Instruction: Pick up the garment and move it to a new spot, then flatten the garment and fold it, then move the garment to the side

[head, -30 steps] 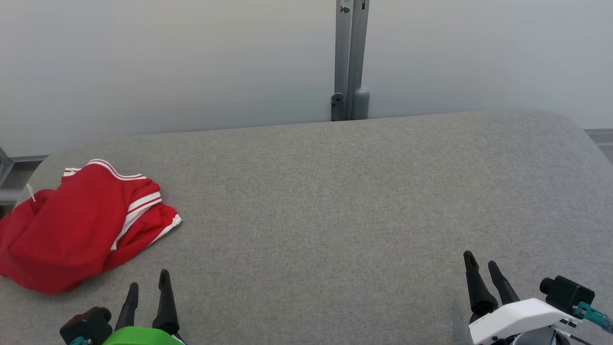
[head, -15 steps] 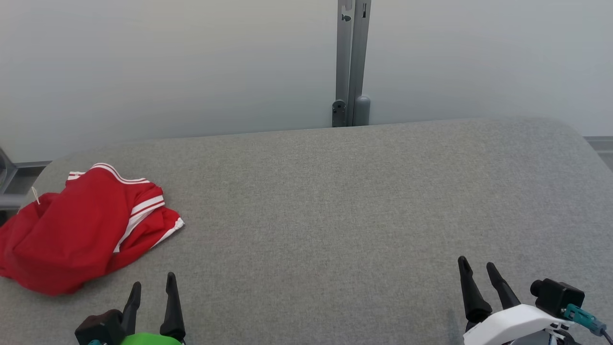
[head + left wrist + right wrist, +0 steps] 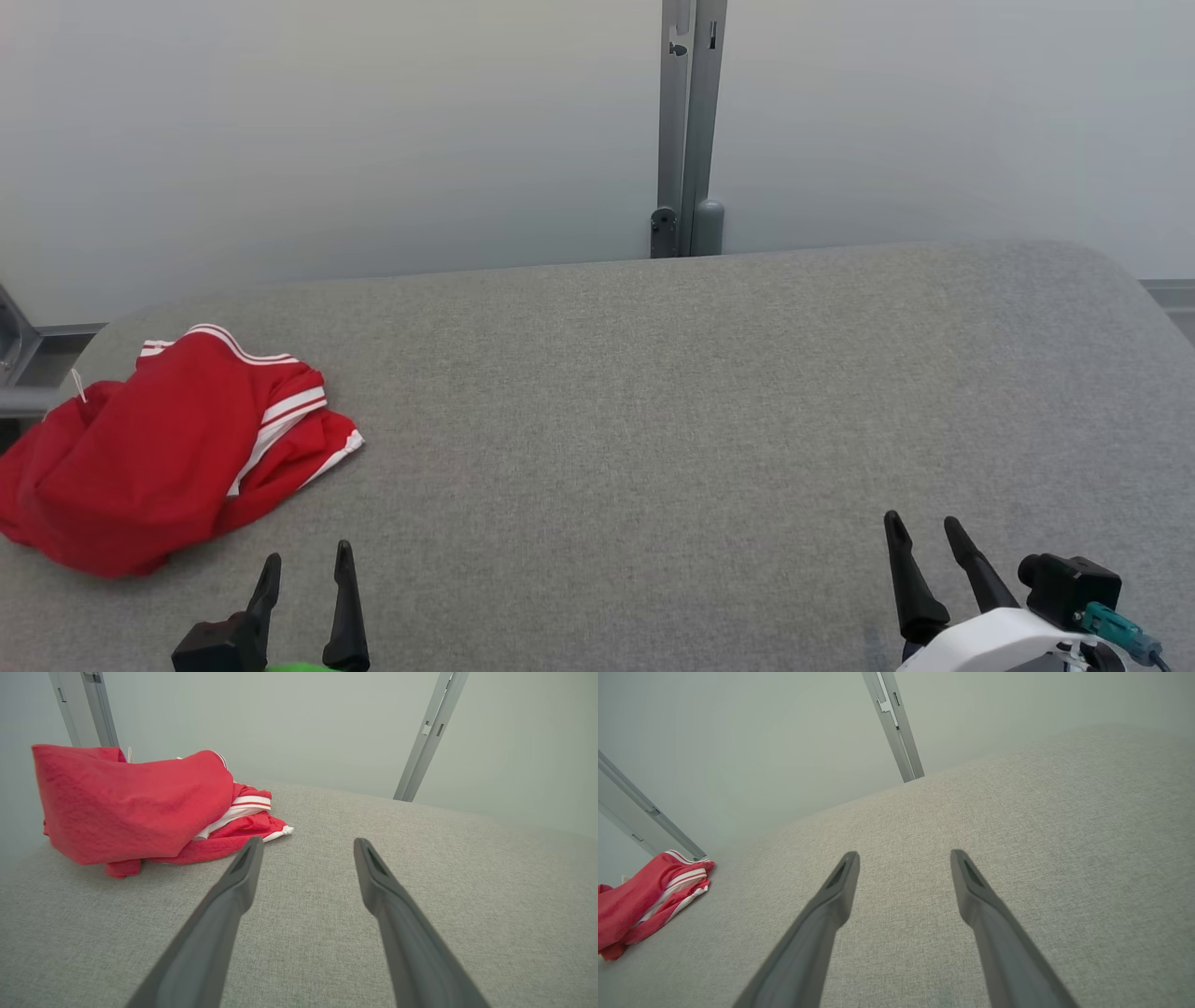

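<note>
The garment (image 3: 159, 462) is red with white stripes and lies crumpled at the left end of the grey table (image 3: 653, 401). Its near edge hangs towards the table's left rim. In the left wrist view the garment (image 3: 135, 805) is ahead and to the left of my left gripper (image 3: 308, 843), which is open and holds nothing. In the head view my left gripper (image 3: 308, 555) sits at the lower left, a short way in front of the cloth. At the lower right my right gripper (image 3: 920, 523) is open and empty too, far from the garment (image 3: 649, 900).
A grey metal post (image 3: 689, 131) rises behind the table's far edge against a pale wall. Another metal frame piece (image 3: 14, 355) stands off the table's left end. The table's corners are rounded.
The head camera has tilted up a little, so the whole picture has slid down. Both grippers sit lower in the view, still open. The garment has not moved on the table.
</note>
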